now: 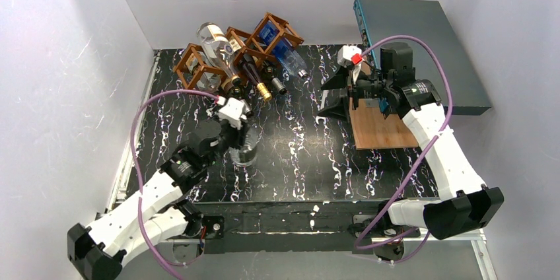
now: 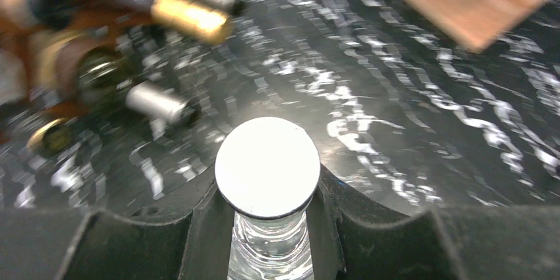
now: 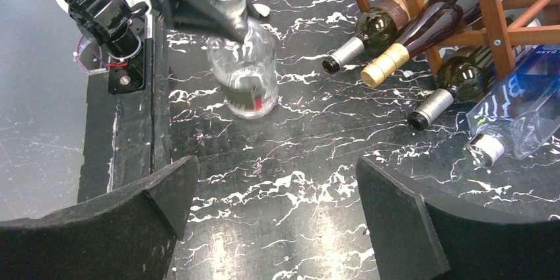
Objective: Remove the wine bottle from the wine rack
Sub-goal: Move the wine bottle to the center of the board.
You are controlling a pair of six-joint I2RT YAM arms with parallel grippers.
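Bright, even overhead light; only soft shadows on the glossy black table. In the left wrist view the bottle cap glares blown-out white, and the wine rack beyond it is smeared, out of focus.

White arm links, black joints, purple cables; black curved tool fingers

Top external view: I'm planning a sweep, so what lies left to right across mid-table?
Standing clear glass bottle, its neck clamped in the left gripper → open right gripper → flat light-brown wooden board.
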